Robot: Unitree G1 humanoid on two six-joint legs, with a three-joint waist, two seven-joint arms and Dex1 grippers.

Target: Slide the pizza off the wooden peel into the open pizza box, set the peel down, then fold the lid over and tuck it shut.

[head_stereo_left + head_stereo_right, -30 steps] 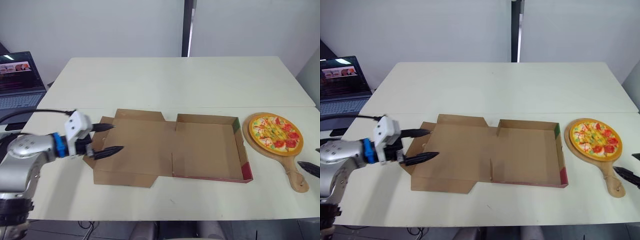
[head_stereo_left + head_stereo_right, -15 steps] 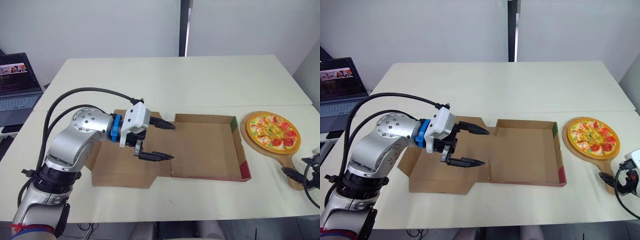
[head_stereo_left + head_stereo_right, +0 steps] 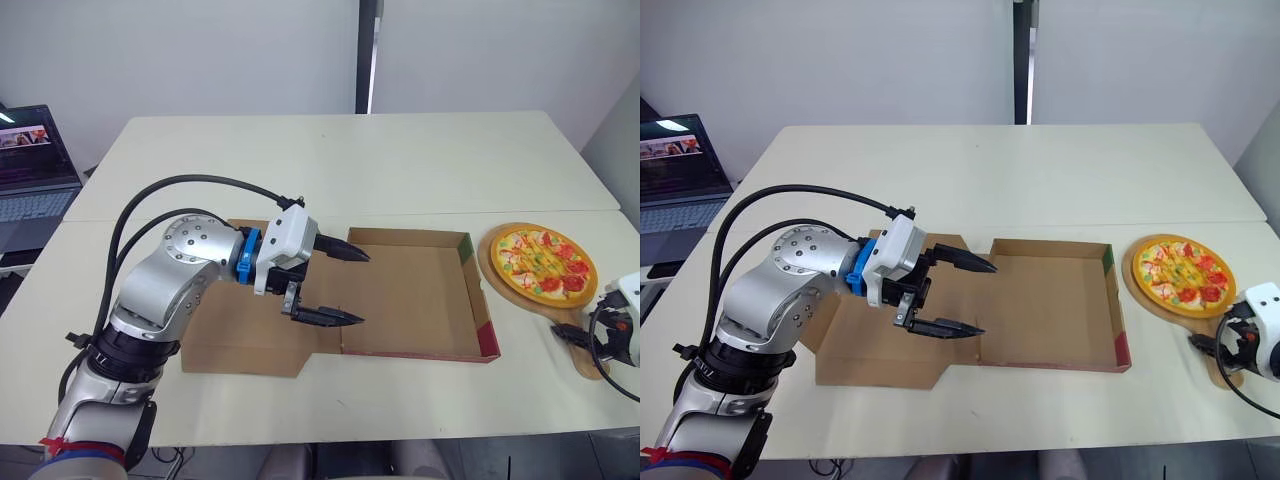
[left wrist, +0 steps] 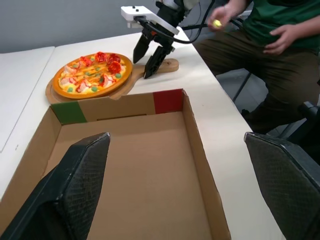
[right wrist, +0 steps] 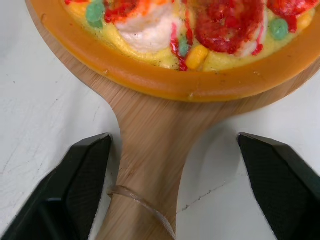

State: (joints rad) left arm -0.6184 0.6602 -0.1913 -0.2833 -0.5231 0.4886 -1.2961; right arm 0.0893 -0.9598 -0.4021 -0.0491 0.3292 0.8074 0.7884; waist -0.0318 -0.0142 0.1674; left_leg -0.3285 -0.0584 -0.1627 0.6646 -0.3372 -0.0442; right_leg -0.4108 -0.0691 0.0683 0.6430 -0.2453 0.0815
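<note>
The pizza [image 3: 546, 261] with red and green toppings lies on the round wooden peel [image 5: 150, 150] at the table's right side. The open cardboard pizza box [image 3: 410, 237] sits mid-table, its lid [image 3: 225, 335] flat to the left. My left gripper [image 3: 365, 288] hovers open over the box's left end, pointing toward the pizza. At the peel's handle [image 3: 587, 358] is my right gripper [image 4: 142, 68], open, with one finger [image 5: 75, 185] on each side of the handle and a gap to the wood.
A laptop [image 3: 35, 160] stands off the table's far left. A seated person in a green shirt [image 4: 280, 30] is beyond the table's near edge, close to my right arm. The far half of the table [image 3: 340, 160] is bare.
My left arm swung from the lid's left edge rightward over the box. My right gripper moved down to straddle the peel handle. The head camera shifted slightly.
</note>
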